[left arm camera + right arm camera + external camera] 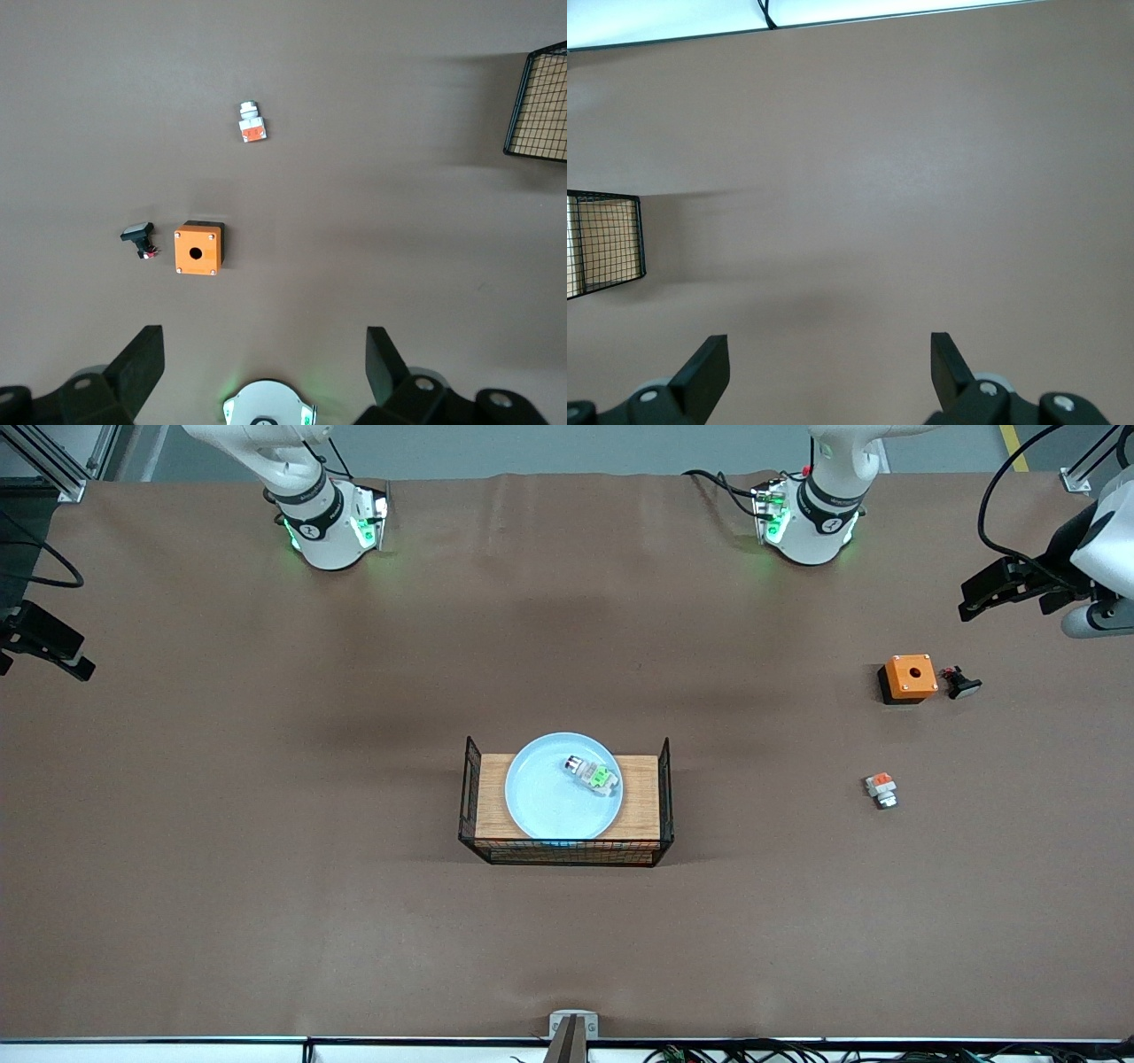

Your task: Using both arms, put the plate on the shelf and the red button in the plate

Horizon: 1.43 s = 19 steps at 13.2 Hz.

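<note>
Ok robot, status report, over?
Left gripper and right gripper empty, jaws open, waiting at table ends. Pale blue round plate in wooden tray, green-patched white switch block on it. Nothing blocking.

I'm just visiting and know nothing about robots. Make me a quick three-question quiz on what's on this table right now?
1. True or false: the red button lies in the plate.
2. What does the plate rest on? A) bare table B) wooden tray C) orange box
3. Fill in: both the left gripper and the right gripper are ____.

Key: 1 false. 2 B. 3 open; each hangs over the table at its own arm's end, holding nothing.
</note>
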Each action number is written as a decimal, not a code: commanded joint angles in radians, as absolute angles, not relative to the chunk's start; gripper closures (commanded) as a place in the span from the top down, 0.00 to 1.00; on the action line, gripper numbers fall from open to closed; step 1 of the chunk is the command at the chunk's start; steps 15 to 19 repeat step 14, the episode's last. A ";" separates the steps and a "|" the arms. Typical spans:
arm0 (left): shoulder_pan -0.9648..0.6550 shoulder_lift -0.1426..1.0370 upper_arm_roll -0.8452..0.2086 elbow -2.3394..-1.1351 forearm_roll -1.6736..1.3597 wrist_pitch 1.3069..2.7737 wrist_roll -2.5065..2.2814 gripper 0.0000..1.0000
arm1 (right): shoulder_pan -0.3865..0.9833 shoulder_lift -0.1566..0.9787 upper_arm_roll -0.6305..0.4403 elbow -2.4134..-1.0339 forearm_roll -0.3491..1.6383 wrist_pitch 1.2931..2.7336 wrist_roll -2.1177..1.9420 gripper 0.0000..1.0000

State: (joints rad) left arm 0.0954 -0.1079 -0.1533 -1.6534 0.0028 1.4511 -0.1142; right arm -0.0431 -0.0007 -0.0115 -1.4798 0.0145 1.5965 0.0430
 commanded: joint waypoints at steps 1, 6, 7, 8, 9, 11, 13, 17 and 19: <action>0.078 -0.176 -0.147 -1.750 -0.015 1.512 -0.097 1.00 | -0.041 0.008 -0.011 -1.457 -0.003 1.586 0.031 1.00; 0.069 -0.180 -0.147 -1.706 -0.014 1.505 -0.095 1.00 | -0.040 0.008 -0.011 -1.457 -0.003 1.586 0.031 1.00; 0.071 -0.179 -0.147 -1.703 -0.014 1.503 -0.095 1.00 | -0.040 0.008 -0.011 -1.457 -0.003 1.586 0.031 1.00; 0.071 -0.176 -0.147 -1.697 -0.011 1.500 -0.095 1.00 | -0.041 0.008 -0.011 -1.457 -0.003 1.586 0.031 1.00; 0.072 -0.172 -0.147 -1.683 -0.009 1.500 -0.095 1.00 | -0.040 0.008 -0.011 -1.457 -0.003 1.586 0.031 1.00; 0.071 -0.160 -0.147 -1.664 -0.002 1.500 -0.100 1.00 | -0.040 0.008 -0.011 -1.457 -0.003 1.586 0.031 1.00; 0.071 -0.153 -0.147 -1.649 0.000 1.500 -0.101 1.00 | -0.040 0.008 -0.011 -1.457 -0.003 1.586 0.031 1.00; 0.069 -0.152 -0.147 -1.649 0.002 1.496 -0.101 1.00 | -0.040 0.008 -0.011 -1.457 -0.003 1.586 0.031 1.00; 0.069 -0.152 -0.147 -1.649 0.002 1.496 -0.101 1.00 | -0.040 0.008 -0.011 -1.457 -0.003 1.586 0.031 1.00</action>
